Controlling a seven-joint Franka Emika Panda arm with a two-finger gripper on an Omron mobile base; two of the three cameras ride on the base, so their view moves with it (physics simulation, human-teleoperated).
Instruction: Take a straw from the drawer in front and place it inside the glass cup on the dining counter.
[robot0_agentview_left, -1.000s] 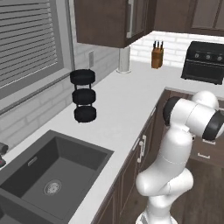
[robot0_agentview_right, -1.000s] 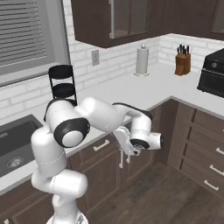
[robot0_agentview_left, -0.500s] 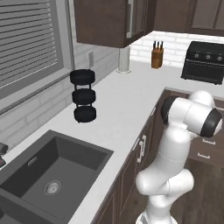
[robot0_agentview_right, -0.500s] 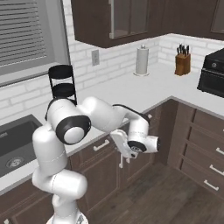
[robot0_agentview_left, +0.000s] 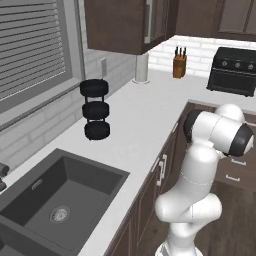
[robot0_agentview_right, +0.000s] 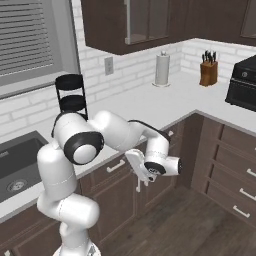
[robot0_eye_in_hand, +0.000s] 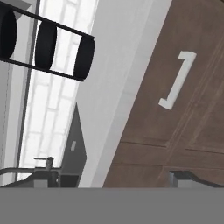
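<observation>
The gripper (robot0_eye_in_hand: 114, 178) stood open, its two dark fingertips (robot0_eye_in_hand: 43, 176) wide apart at the bottom of the hand view with nothing between them. In the right base view the arm (robot0_agentview_right: 115, 135) reached down in front of the cabinet fronts, below the front edge of the surface (robot0_agentview_right: 165, 107), with the hand close to the dark wood but apart from it.

Just ahead of the gripper was the drawer (robot0_eye_in_hand: 148, 92). It was a flat, dark brown wooden panel with visible grain, shallow, and bounded by thin seams from the panels beside it. Its slim silver bar handle (robot0_eye_in_hand: 177, 81) was a straight bar with two short legs, lying parallel to the edge of the surface. The drawer sat shut, flush with the neighbouring fronts and directly under the white front edge of the surface. The same handle (robot0_agentview_right: 116, 166) showed in the right base view as a pale bar just left of the hand.

On the surface, the dark sink (robot0_agentview_left: 60, 200) was set in near its left end. Behind the sink, toward the back edge below the window, stood a black three-tier rack (robot0_agentview_left: 96, 110). Farther along the back edge, by the white brick wall, was an upright paper roll (robot0_agentview_left: 142, 67), and in the far corner a wooden knife block (robot0_agentview_left: 179, 64). A black oven (robot0_agentview_left: 235, 70) sat on the far right stretch of the surface, well apart from the block.
</observation>
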